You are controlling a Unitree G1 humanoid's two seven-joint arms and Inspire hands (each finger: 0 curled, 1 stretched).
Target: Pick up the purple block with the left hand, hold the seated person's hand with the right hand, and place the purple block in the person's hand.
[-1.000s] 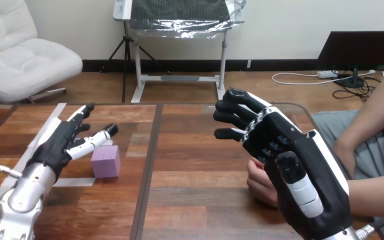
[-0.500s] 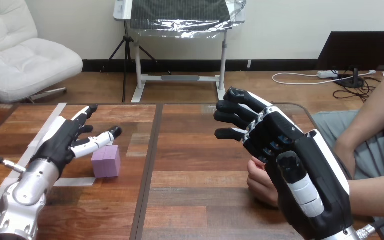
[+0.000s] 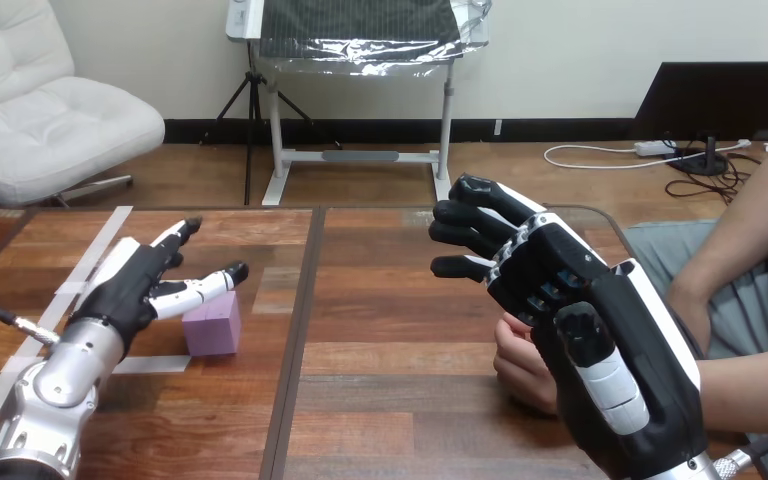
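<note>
The purple block [image 3: 212,322] sits on the wooden table [image 3: 380,280], with nothing gripping it. The left hand [image 3: 132,285] hovers just to the left of the block, its fingers straight and spread, pointing away from the robot. Its thumb [image 3: 205,286] stretches out over the block's far top edge. I cannot tell whether the thumb touches the block. This hand holds nothing.

A strip of white tape [image 3: 145,364] lies on the table just left of the block's near edge, on the robot's side. A second strip [image 3: 100,248] runs slantwise to the left of the block, passing under the left hand.

Well to the right of the block, the right hand [image 3: 570,300] is raised above the table with its fingers loosely bent and apart, holding nothing. The person's hand [image 3: 520,362] rests on the table directly below it, also far right of the block, partly hidden by the robot's palm. Whether the two hands touch cannot be seen.
</note>
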